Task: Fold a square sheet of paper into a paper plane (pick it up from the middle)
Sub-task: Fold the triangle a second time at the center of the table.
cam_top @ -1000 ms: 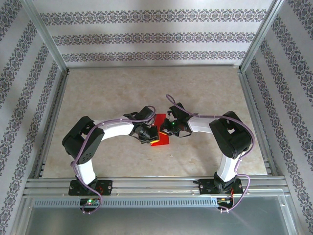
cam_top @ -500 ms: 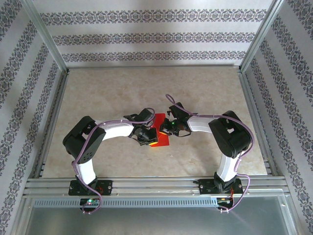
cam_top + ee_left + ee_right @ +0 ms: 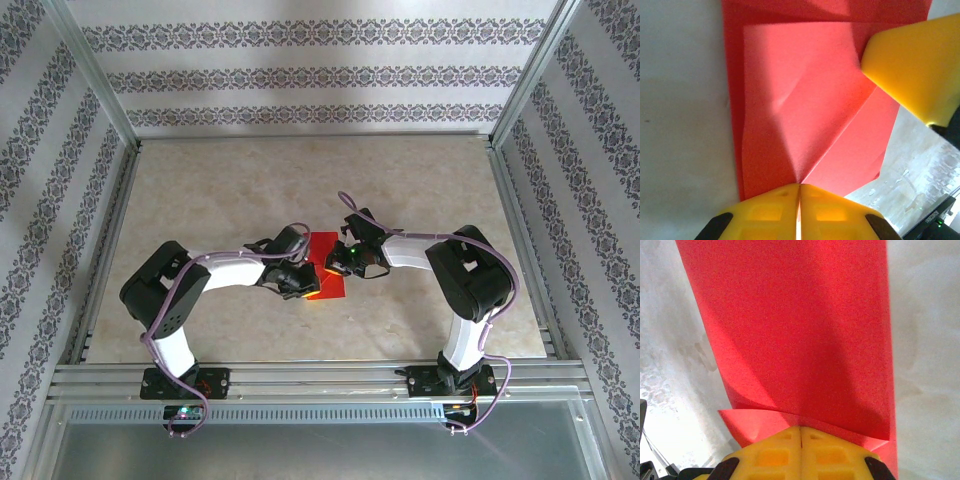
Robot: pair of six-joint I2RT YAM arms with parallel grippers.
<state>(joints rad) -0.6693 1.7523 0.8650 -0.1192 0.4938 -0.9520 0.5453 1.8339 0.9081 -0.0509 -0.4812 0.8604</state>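
Note:
The square sheet of paper (image 3: pixel 327 249) is bright red and folded into layered flaps, lying on the table between both arms. My left gripper (image 3: pixel 303 284) is at its near left edge. In the left wrist view the jaws (image 3: pixel 800 186) are slightly open, and a raised crease of the paper (image 3: pixel 805 100) runs straight into their tips. My right gripper (image 3: pixel 342 262) is shut, its tips (image 3: pixel 801 428) on the paper (image 3: pixel 800 330) beside a small turned-over flap. One of the right gripper's yellow fingers (image 3: pixel 912 65) rests near the sheet's middle.
The beige table (image 3: pixel 250 190) is walled by patterned panels with metal posts. An aluminium rail (image 3: pixel 300 380) runs along the near edge, where both arm bases are bolted. Bare table surrounds the paper on all sides.
The left arm's elbow has swung out to the left and lower, and its gripper has barely moved. The right arm and the paper have barely moved.

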